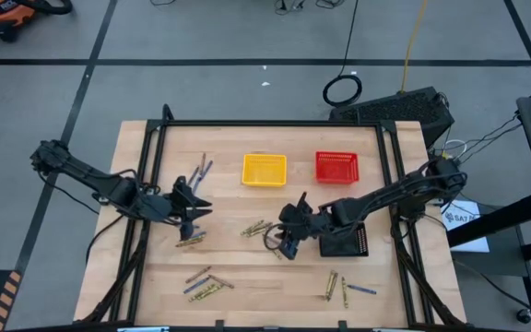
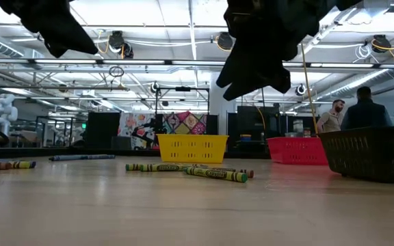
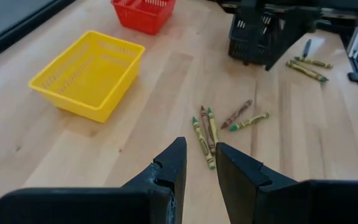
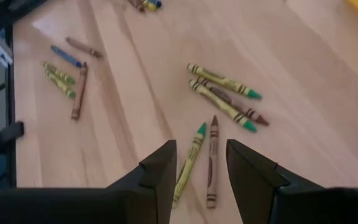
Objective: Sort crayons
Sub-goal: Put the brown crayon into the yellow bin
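The crayons lie flat on the wooden table (image 1: 247,263) in several loose groups: a middle group (image 1: 254,228), one by the left arm (image 1: 190,242), one at the far left (image 1: 199,171), and two near the front edge (image 1: 206,284) (image 1: 341,288). My left gripper (image 3: 201,169) hovers open above the table's left part (image 1: 192,207), facing the middle crayons (image 3: 204,132). My right gripper (image 4: 201,167) hangs open just right of the middle group (image 1: 289,238). A yellow-green crayon (image 4: 189,160) and a brown crayon (image 4: 213,160) lie below its fingers, untouched.
A yellow basket (image 1: 264,169) and a red basket (image 1: 336,167) stand at the far middle. A black basket (image 1: 344,242) sits under my right arm. A black metal frame (image 1: 275,124) runs round the table. People stand in the room behind (image 2: 364,106).
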You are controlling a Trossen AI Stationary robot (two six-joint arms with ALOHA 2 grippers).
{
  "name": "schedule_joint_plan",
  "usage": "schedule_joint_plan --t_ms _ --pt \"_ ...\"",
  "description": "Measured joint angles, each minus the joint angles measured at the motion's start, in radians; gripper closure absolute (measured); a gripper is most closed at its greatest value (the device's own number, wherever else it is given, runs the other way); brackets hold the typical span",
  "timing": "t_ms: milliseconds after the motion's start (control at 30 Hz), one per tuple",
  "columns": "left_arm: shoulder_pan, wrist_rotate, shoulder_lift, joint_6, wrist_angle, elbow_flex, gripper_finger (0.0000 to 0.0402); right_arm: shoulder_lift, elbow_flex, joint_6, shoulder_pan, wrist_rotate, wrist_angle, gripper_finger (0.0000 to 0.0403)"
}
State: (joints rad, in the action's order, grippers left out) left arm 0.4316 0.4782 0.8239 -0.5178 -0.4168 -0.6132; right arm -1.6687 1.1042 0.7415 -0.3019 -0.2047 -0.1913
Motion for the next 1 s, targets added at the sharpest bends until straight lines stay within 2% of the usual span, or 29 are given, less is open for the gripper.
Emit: schedule_joint_plan --t_ms 400,667,1000 --pt "0.000 0.000 0.014 0.007 0.000 0.000 0.0311 -0.019 0.000 -0.058 -0.027 -0.008 -0.002 0.0275" --pt "0.000 0.000 0.014 0.007 -0.002 0.000 0.0311 -0.127 0.000 -0.077 -0.026 -0.005 0.028 0.0275" --pt "0.000 0.000 0.014 0.007 -0.013 0.000 0.0311 -0.163 -0.001 -0.087 -0.024 -0.008 0.043 0.0275"
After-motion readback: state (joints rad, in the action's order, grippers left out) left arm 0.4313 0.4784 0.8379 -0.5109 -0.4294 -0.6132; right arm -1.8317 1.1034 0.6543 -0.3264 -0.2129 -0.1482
